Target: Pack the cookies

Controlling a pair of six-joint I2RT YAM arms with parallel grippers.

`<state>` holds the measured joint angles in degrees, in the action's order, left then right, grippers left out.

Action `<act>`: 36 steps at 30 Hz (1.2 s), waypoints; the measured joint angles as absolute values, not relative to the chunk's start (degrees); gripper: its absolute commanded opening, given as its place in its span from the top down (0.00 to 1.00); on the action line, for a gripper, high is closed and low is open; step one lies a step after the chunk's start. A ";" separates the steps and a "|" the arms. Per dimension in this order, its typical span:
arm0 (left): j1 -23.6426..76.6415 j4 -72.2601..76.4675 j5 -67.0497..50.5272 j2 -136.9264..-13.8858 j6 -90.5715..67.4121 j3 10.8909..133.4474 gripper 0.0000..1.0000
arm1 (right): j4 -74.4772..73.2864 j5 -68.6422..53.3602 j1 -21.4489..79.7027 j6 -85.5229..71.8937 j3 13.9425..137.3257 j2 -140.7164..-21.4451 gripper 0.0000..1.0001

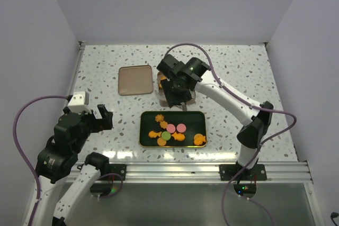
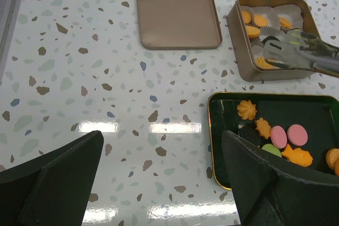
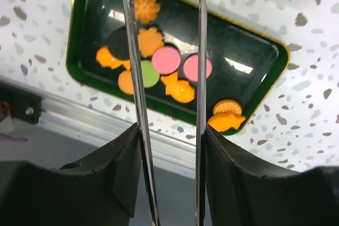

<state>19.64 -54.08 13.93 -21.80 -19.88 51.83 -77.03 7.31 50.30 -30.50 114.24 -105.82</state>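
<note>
top view: cookies (image 1: 170, 127) lie on a dark tray (image 1: 193, 123) by the table's (image 1: 238, 67) near edge; a lid (image 1: 135, 80) sits behind it, toward the left. my left gripper (image 1: 104, 117) gapes empty at the near-left corner; my right gripper (image 1: 177, 92) hangs just behind the tray.

left wrist view: this one best shows the tin (image 2: 241, 51), some paper cups (image 2: 290, 11) filled, tongs (image 2: 310, 56) tips inside.

right wrist view: my right gripper clamps the tongs; whether they carry a cookie i can't tell.

i judge a drop-off; next, fetch another from the tray.
</note>
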 measured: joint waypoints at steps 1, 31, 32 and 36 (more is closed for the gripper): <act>19.64 -54.06 13.93 -21.80 -19.86 51.83 0.00 | -77.03 7.16 51.24 -30.94 113.51 -104.86 0.51; 19.64 -54.06 13.58 -20.88 -19.84 51.83 0.00 | -74.74 5.82 60.75 -35.57 100.36 -107.24 0.51; 19.64 -54.06 13.58 -20.73 -19.84 51.83 0.00 | -74.56 5.82 60.75 -35.57 100.36 -107.55 0.51; 19.64 -54.06 13.47 -20.62 -19.84 51.83 0.00 | -74.08 5.80 60.75 -35.57 100.36 -108.31 0.51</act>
<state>19.64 -54.06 13.47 -20.62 -19.84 51.83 -74.08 5.80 60.75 -35.57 100.36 -108.31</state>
